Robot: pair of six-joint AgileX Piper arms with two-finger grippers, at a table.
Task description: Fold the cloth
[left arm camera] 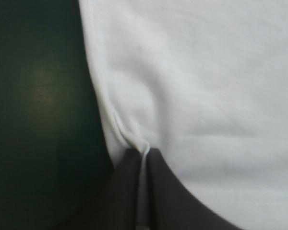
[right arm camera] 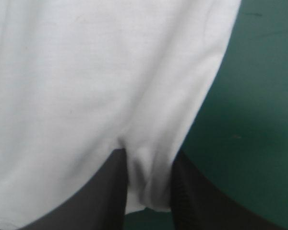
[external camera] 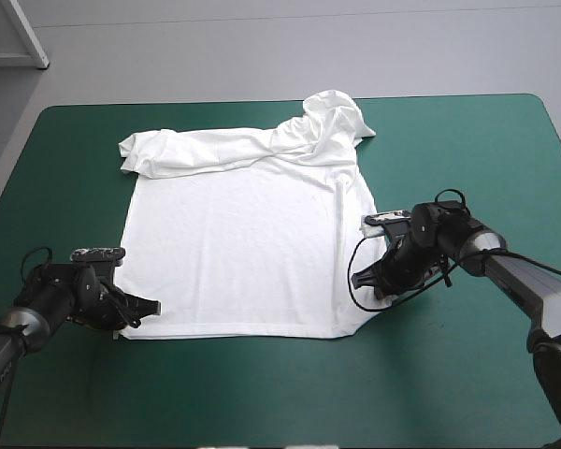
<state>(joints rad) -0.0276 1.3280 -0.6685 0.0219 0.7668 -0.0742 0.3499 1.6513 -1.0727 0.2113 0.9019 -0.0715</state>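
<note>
1. High view. White T-shirt point(external camera: 243, 253) spread mostly flat at the middle of the teal-green counter point(external camera: 467, 374), hem toward the near edge, far end bunched and rumpled around 1 o'clock. Left tool point(external camera: 142, 308) low at the hem corner, 8 o'clock of the shirt. Right tool point(external camera: 360, 279) low at the side edge, 4 o'clock.
2. Left wrist view. Left tool point(left arm camera: 144, 154) pressed almost together, pinching a thin ridge of the T-shirt point(left arm camera: 206, 86) edge. Bare counter point(left arm camera: 38, 105) just beside.
3. Right wrist view. Right tool point(right arm camera: 149, 160) still closing around a thicker fold of the T-shirt point(right arm camera: 86, 72) edge, cloth filling the narrow gap. Bare counter point(right arm camera: 259, 96) just beside.
4. Step in hand, by judgement: near end gripped on the left, right grip still closing, first fold not yet begun.
5. Next move, probably: lifting both sides together and level, then carrying them toward 12 o'clock over the shirt body. Uneven height or pace likely to skew the crease. Rumpled part at 1 o'clock likely to need smoothing.
</note>
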